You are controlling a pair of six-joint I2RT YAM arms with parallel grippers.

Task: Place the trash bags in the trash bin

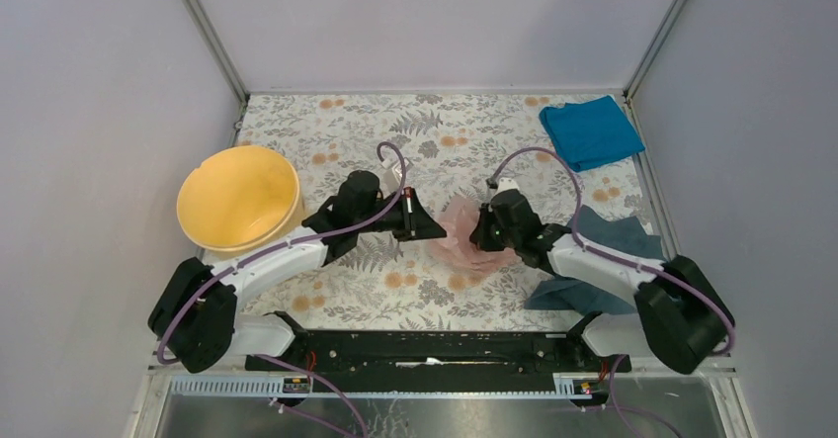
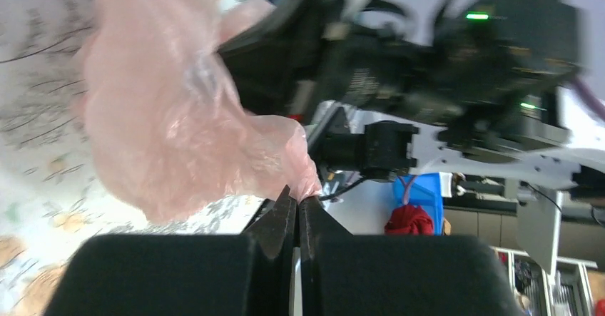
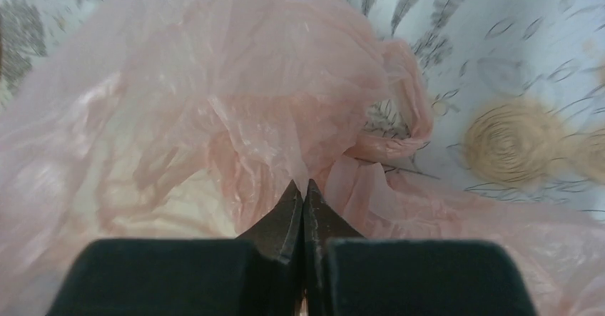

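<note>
The pale-pink trash bag (image 1: 460, 230) lies crumpled between my two grippers at the middle of the table. My left gripper (image 1: 435, 228) is shut on the bag's left edge; in the left wrist view the bag (image 2: 171, 116) hangs from the closed fingertips (image 2: 298, 200). My right gripper (image 1: 481, 235) is shut on the bag's right side; in the right wrist view the tips (image 3: 302, 187) pinch the pink film (image 3: 214, 102). The yellow-orange trash bin (image 1: 239, 199) stands at the left, beside my left arm.
A bright blue cloth (image 1: 591, 131) lies at the back right corner. A grey-blue cloth (image 1: 603, 260) lies under my right arm. The floral table cover (image 1: 395, 131) is bounded by grey walls.
</note>
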